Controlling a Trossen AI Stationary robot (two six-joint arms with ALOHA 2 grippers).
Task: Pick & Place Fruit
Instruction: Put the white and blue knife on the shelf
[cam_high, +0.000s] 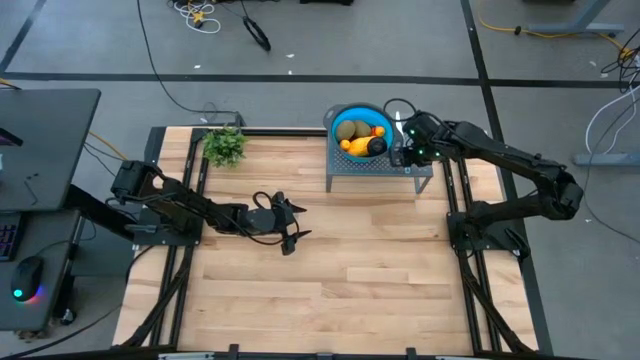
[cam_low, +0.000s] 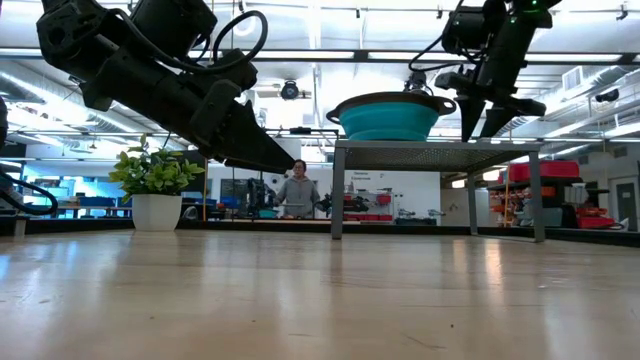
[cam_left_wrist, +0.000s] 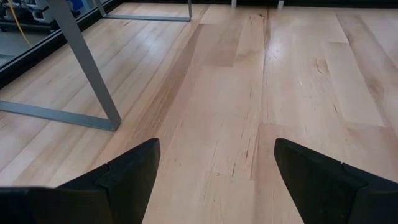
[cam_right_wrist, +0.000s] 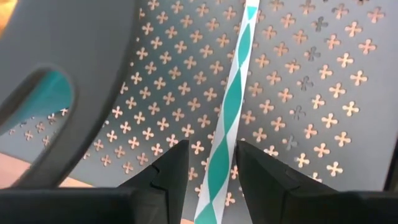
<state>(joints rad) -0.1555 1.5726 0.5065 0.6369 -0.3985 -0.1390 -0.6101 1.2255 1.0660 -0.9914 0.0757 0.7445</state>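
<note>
— Where was the fruit (cam_high: 361, 137)?

— All of it sat in a blue bowl (cam_high: 347, 114) on a grey perforated stand (cam_high: 383, 168) at the far edge of the wooden table (cam_high: 340, 260). From above I could make out a yellow-orange piece, an olive-brown oval, a dark one and a small orange bit, piled together. From table height only the bowl's teal wall (cam_low: 388, 120) showed on top of the stand (cam_low: 436, 149); the fruit was hidden behind the rim.

— And the right arm?

— The right gripper (cam_high: 403, 150) was over the stand, just beside the bowl on its right. Its wrist camera showed the two fingers a little apart with a teal-and-white striped stick (cam_right_wrist: 231, 104) lying on the perforated plate and running between them. The pads were close to the stick, but I could not see them pressing on it.

— The left?

— The left gripper (cam_high: 292, 223) hung above the bare middle of the table, well apart from the stand, with its fingers (cam_left_wrist: 127, 180) spread wide and nothing between them.

— Anything else?

— A green potted plant (cam_high: 224, 146) at the far left corner, and a person (cam_low: 298, 190) in the room behind.
</note>
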